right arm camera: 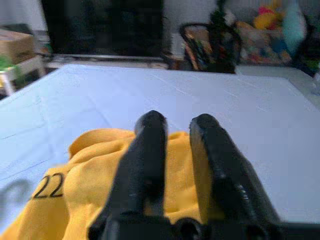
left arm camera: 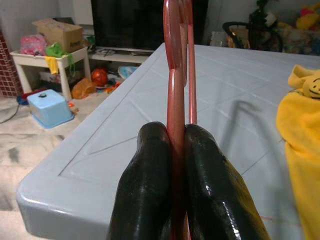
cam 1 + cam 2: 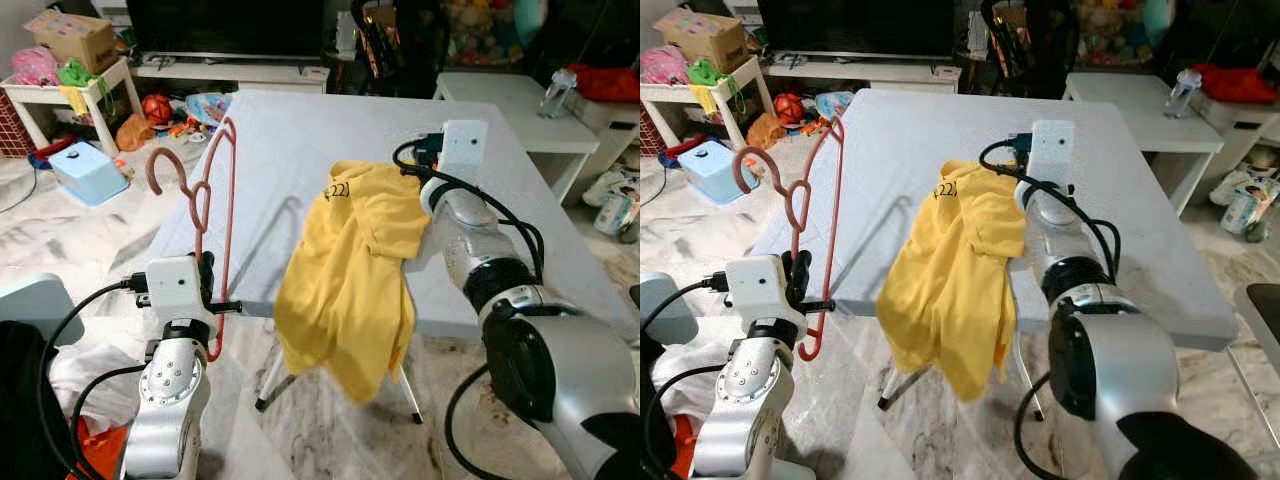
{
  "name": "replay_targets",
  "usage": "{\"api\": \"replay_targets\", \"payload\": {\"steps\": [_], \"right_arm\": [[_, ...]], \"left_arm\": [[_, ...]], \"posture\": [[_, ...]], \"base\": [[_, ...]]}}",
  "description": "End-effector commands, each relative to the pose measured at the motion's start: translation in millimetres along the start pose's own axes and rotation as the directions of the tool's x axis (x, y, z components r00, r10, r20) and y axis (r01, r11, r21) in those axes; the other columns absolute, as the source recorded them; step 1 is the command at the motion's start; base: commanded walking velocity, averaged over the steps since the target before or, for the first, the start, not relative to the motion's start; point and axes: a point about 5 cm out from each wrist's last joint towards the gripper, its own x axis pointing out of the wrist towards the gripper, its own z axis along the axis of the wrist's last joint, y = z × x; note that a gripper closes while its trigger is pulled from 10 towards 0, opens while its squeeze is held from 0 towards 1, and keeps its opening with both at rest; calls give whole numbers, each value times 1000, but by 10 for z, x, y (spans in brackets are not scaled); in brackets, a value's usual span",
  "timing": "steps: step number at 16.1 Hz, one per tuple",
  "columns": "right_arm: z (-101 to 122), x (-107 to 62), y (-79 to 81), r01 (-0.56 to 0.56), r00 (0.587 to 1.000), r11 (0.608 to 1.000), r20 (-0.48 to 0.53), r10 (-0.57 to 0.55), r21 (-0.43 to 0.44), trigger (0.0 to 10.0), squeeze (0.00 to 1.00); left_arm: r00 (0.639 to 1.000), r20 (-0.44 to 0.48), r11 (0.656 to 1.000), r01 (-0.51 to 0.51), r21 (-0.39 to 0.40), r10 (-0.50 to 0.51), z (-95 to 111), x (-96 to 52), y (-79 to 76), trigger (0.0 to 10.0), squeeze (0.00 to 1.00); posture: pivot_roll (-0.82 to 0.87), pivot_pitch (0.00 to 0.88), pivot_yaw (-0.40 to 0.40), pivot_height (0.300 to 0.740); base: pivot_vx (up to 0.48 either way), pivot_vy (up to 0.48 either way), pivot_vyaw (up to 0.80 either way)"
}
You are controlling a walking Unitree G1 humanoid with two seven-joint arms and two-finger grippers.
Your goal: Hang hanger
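At the table's near left corner, the left gripper (image 2: 175,165) stood just off the edge, its two black fingers (image 2: 145,185) pressed tight together on the lower part of a reddish-pink hanger (image 3: 215,215). That hanger was held upright and edge-on to the robot, its hook (image 3: 160,165) curling out away from the table, over the marbled floor (image 3: 90,225), and its frame rising above the pale grey table (image 3: 300,140) without resting on it. Farther along the near edge, a yellow shirt (image 3: 350,270) with "22" printed on it lay bunched on the tabletop, and its lower part spilled over the edge and hung down towards the table's legs. Just beside it on the right, the right gripper (image 1: 175,135) hovered low over the shirt's upper folds, its fingers (image 1: 147,150) parted by a narrow gap and holding nothing; I could not tell whether they touched the cloth. Behind the table stood a dark television (image 3: 225,25) on a low white unit, with toys and a light blue box (image 3: 85,170) scattered on the floor to the left.
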Motion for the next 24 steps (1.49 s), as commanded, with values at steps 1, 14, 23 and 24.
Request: {"api": "replay_targets", "payload": {"steps": [1, 14, 23, 24], "right_arm": [[-125, -55, -74, -42, 999, 999, -20, 43, 14, 10000, 1000], [-562, -771, -279, -653, 723, 758, -290, 627, 12, 10000, 1000], [-1153, -1013, 241, -479, 798, 874, -456, 394, -83, 10000, 0], [-1167, -1015, 275, -464, 809, 882, -446, 383, -83, 10000, 0]], "left_arm": [[1000, -2, 1000, 0, 7, 0, -6, -24, 3, 10000, 0], [999, -28, 999, 36, 11, -36, -36, -54, -7, 10000, 0], [998, -33, 999, 45, 5, -45, -43, -72, -33, 10000, 0], [998, -33, 999, 45, 4, -45, -43, -71, -37, 10000, 0]], "posture": [[37, 0, -48, 740], [-4, 0, -12, 740], [-3, 0, -15, 740], [-3, 0, -15, 740]], "base": [[0, 0, 0], [0, 0, 0], [0, 0, 0], [0, 0, 0]]}}
